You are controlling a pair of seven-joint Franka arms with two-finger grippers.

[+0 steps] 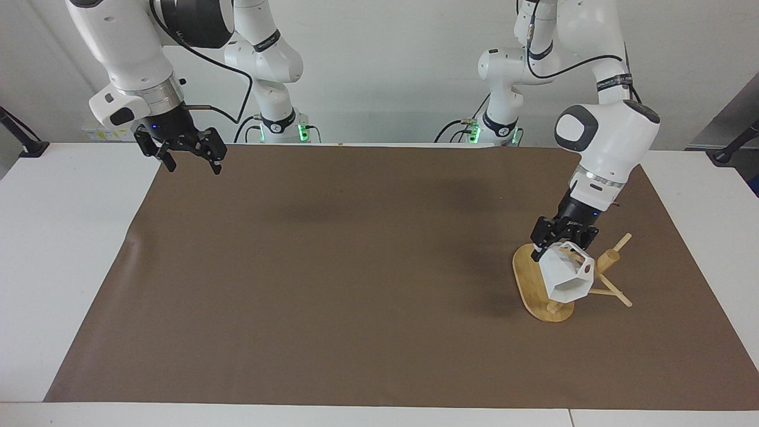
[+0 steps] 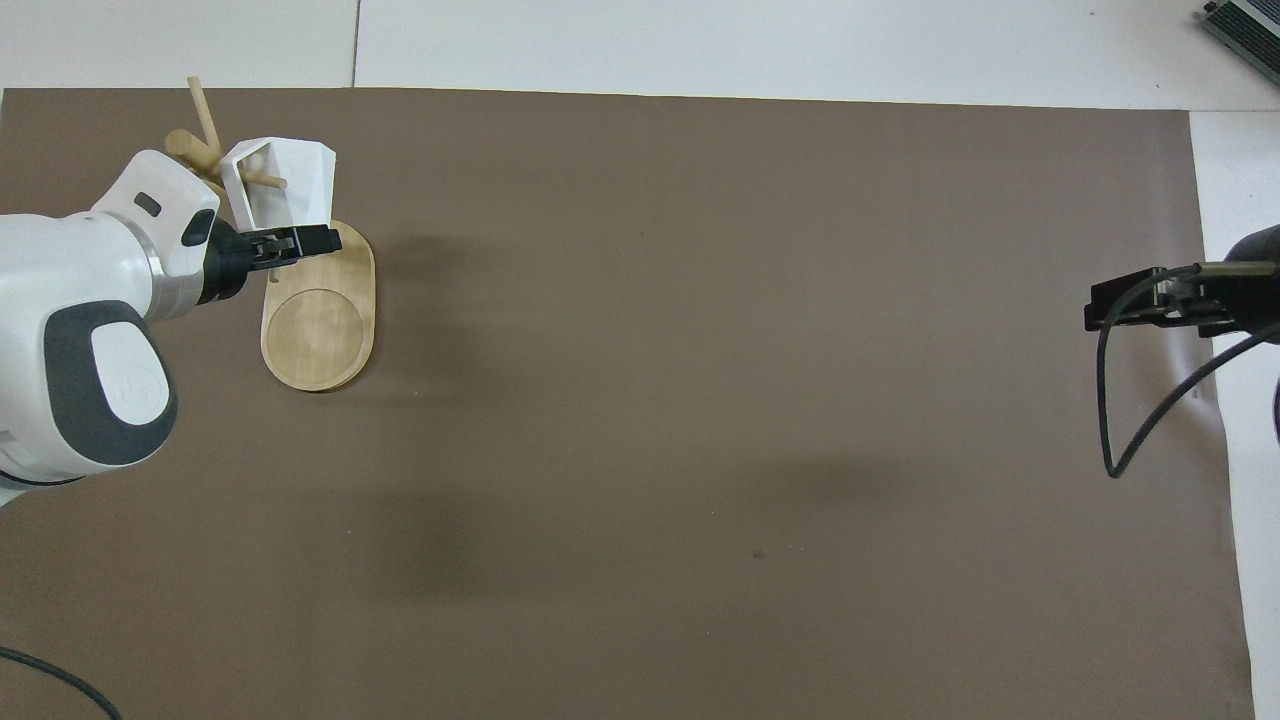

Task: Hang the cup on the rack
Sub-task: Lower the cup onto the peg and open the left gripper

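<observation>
The white faceted cup hangs tilted in my left gripper, which is shut on its rim, over the bamboo rack's oval base. The cup sits against the rack's central post. In the overhead view a thin peg shows inside the cup's handle frame, beside the post. The left gripper is over the base. My right gripper is open and empty, raised over the mat's corner at the right arm's end; it also shows in the overhead view.
A brown mat covers most of the white table. Other thin pegs stick out from the rack's post toward the left arm's end of the table.
</observation>
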